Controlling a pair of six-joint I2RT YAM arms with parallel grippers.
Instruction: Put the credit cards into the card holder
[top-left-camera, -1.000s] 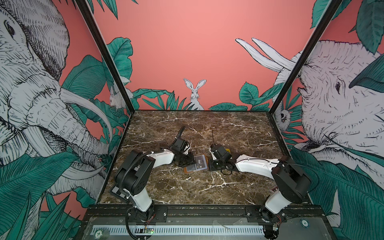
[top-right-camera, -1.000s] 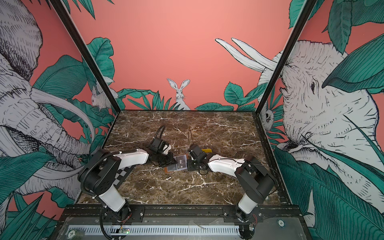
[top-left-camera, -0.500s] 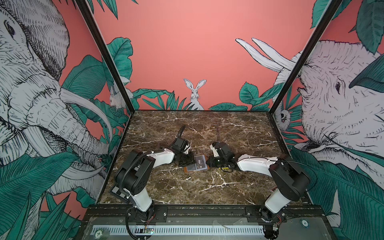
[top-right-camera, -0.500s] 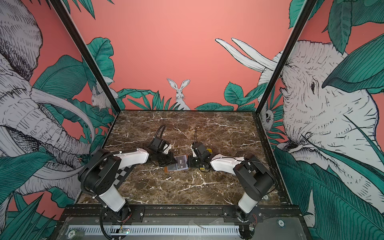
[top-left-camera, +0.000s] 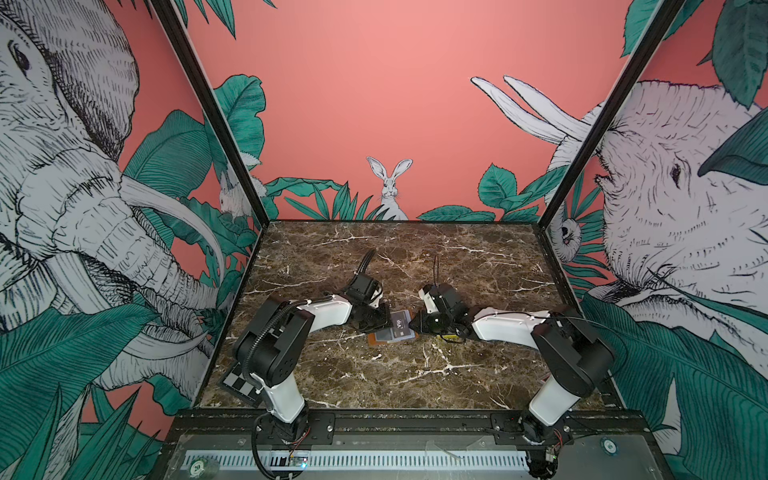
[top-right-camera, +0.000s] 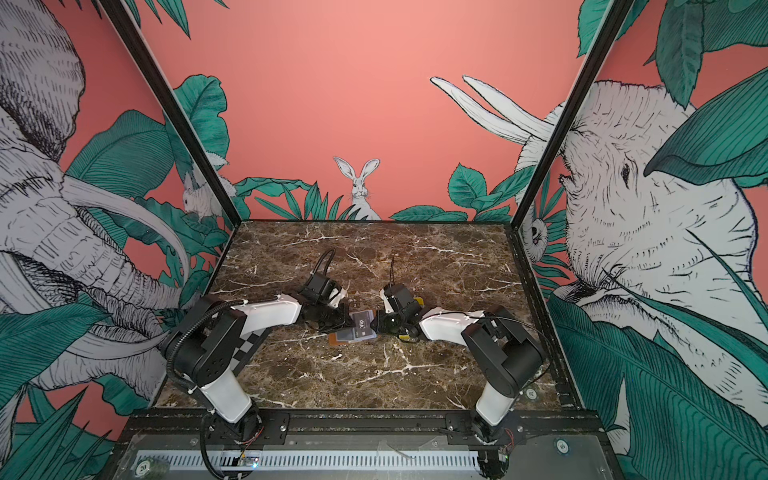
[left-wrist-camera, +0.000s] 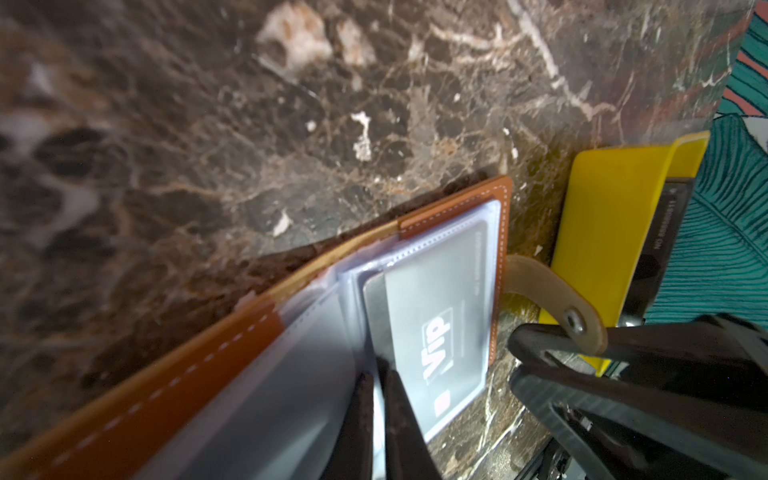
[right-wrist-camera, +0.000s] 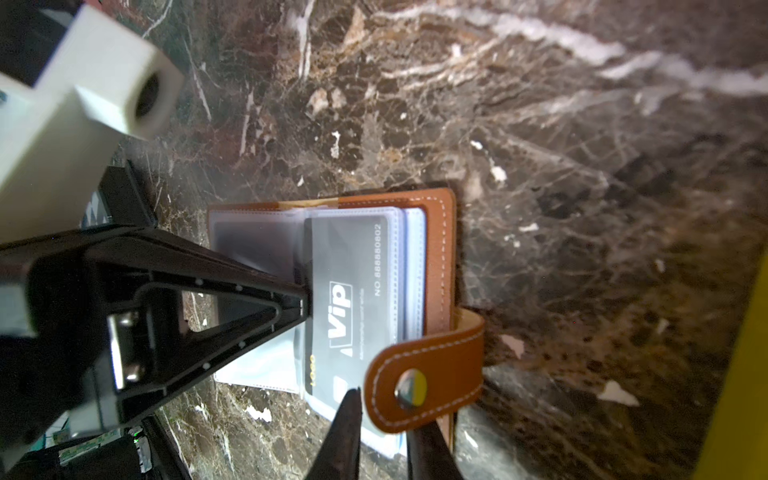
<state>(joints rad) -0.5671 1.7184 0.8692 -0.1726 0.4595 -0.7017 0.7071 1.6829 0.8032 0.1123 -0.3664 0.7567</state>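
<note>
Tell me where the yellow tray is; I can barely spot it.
In the left wrist view, the yellow tray sits on the marble just beyond the card holder, by its snap tab.

Dark brown marble-look tabletop (top-left-camera: 399, 257) with white veins fills the centre of both top views. Back wall (top-left-camera: 374, 104) at 12 o'clock is plain salmon pink, with a white rabbit drawing (top-left-camera: 390, 189) and green leaves low along its base. Side panels at 9 and 3 o'clock show grey line-drawn elephants (top-right-camera: 648, 216) among teal leaves. Black frame posts (top-left-camera: 208, 112) rise at the back corners. Perforated white strip (top-right-camera: 332, 462) runs at 6 o'clock. Lighting is even, soft.
</note>
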